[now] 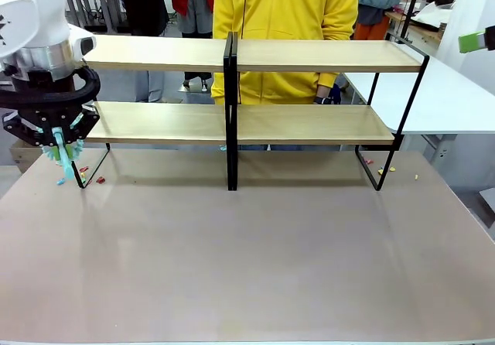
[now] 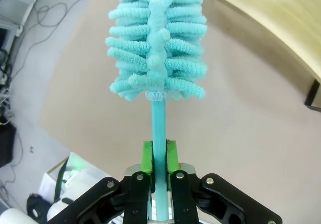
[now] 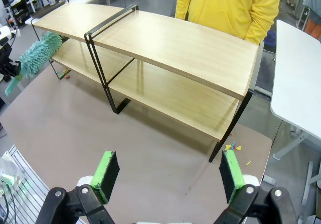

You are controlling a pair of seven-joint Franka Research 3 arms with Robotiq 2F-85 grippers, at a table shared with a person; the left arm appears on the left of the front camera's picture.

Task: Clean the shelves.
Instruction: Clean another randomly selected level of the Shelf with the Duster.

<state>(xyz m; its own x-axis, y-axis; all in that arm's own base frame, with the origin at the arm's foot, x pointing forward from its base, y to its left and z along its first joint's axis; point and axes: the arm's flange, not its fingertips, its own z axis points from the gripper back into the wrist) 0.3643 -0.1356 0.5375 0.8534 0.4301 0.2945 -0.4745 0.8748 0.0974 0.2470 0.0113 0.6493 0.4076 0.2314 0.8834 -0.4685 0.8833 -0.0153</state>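
While shelves (image 1: 309,124) sit bare, left gripper (image 2: 159,156) pinches duster (image 2: 158,43) off desk's left edge; right gripper (image 3: 168,176) spread; crumbs (image 1: 384,170) by frame foot.

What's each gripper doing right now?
Left gripper: shut on the teal duster handle.
Right gripper: open, holding nothing.

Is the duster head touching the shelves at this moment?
Apart. The right wrist view shows the duster hanging off the end of the shelves; the left gripper holds its handle.
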